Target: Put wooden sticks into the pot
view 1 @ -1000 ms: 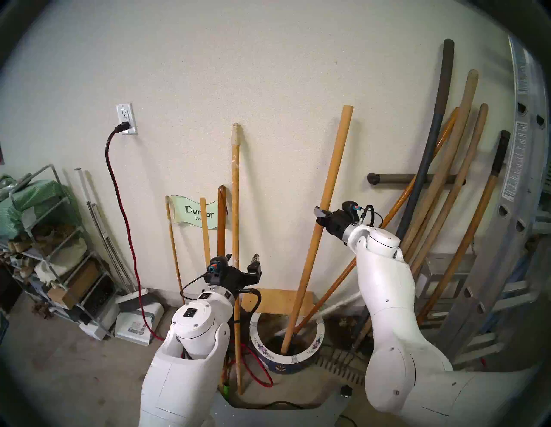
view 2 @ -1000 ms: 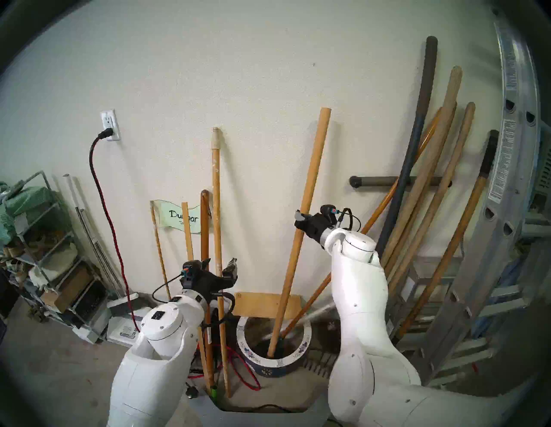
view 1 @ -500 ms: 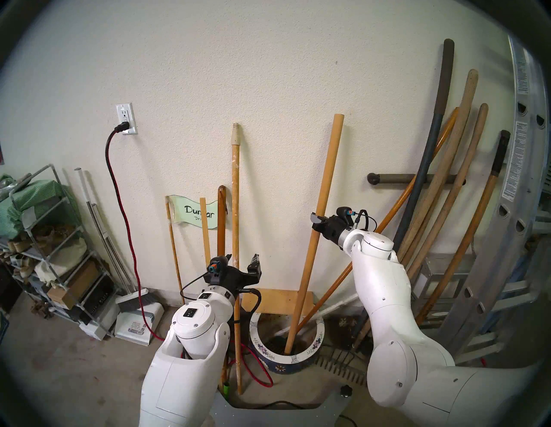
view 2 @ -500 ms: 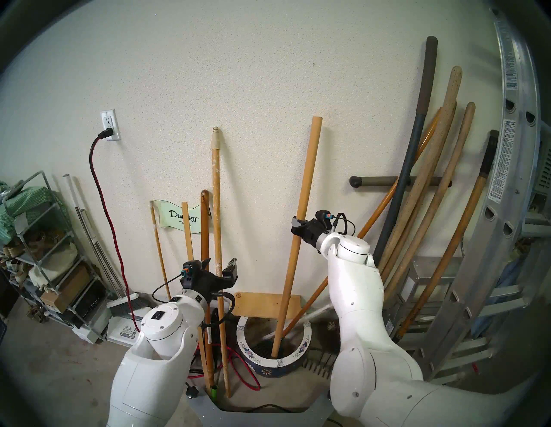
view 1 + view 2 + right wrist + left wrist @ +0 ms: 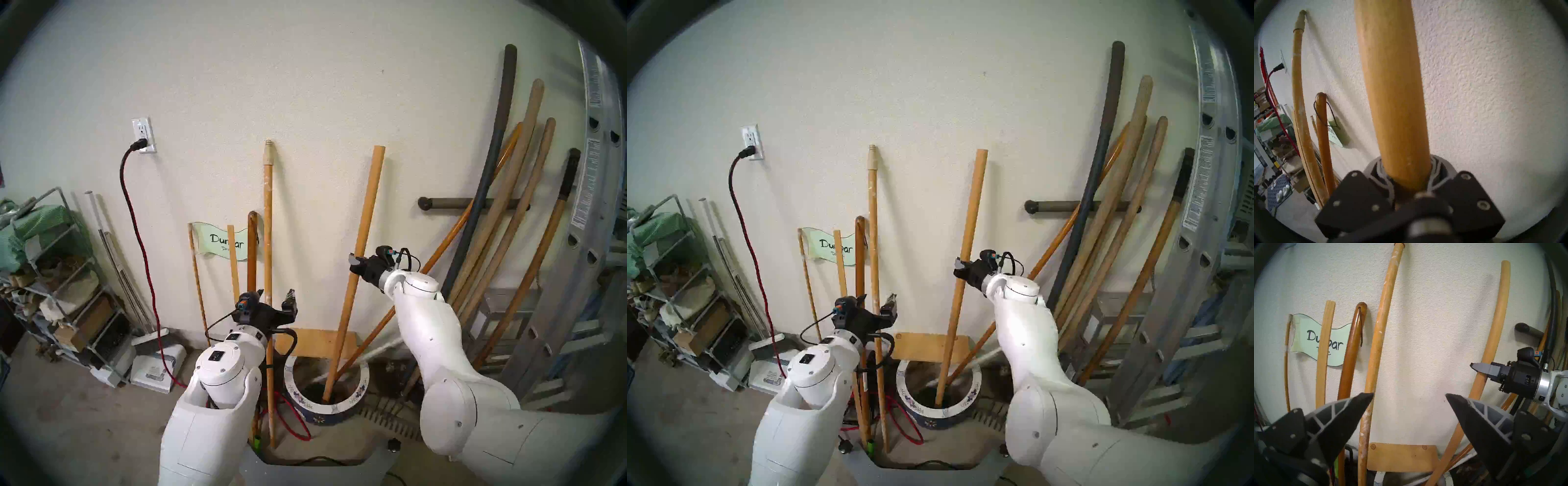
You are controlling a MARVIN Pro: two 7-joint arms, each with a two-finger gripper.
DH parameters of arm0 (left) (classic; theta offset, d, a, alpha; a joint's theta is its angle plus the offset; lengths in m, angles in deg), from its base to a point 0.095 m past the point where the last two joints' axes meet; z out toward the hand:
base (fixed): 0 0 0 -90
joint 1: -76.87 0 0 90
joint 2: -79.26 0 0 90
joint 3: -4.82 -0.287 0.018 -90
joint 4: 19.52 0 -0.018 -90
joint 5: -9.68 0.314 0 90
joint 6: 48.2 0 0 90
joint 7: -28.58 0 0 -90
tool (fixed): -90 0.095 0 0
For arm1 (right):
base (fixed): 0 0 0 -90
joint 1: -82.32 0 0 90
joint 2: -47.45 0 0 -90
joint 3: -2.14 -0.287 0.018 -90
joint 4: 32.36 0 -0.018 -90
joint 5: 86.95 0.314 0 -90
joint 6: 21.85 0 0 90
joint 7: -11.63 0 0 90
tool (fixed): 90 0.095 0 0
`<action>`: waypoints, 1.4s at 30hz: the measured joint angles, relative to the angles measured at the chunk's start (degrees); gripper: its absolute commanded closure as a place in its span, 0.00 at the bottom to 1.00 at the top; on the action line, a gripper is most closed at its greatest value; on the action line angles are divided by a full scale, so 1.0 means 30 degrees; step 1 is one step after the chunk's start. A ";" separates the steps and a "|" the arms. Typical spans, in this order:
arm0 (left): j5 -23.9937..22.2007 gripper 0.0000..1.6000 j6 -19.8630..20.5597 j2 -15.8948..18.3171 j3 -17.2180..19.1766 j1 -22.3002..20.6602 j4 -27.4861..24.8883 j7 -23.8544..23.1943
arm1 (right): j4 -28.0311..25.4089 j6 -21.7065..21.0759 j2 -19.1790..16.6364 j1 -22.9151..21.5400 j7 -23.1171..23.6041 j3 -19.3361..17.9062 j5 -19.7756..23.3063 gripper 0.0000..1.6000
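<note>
Many wooden sticks are here. The plain stick [image 5: 359,251] is pinched mid-shaft by the right gripper [image 5: 355,263], a hold that keeps it steerable while its foot sits inside the pot [image 5: 363,383]. Its long axis runs steeply upward, the top tilted right toward the wall. The paint-flecked stick [image 5: 268,237] stands nearly vertical against the wall just left of the pot, its foot on the floor, between the spread fingers of the empty left gripper [image 5: 275,300].

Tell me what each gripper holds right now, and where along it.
Right gripper is clamped on the plain wooden stick about mid-length; its lower end is inside the pot. Left gripper holds nothing, jaws open.
</note>
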 measured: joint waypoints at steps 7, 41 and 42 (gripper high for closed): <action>0.0000 0.00 0.0000 0.0000 0.0000 0.0000 0.0000 0.0000 | 0.1407 0.0559 -0.0096 -0.0613 -0.0088 0.0191 -0.0280 1.00; 0.0000 0.00 0.0000 0.0002 0.0000 0.0000 0.0000 0.0000 | 1.0769 0.4512 -0.0509 -0.5836 -0.2016 0.0490 -0.1254 1.00; 0.0000 0.00 0.0000 0.0002 0.0000 0.0000 0.0000 0.0000 | 1.1047 0.4613 -0.0520 -0.5984 -0.2094 0.0482 -0.1276 1.00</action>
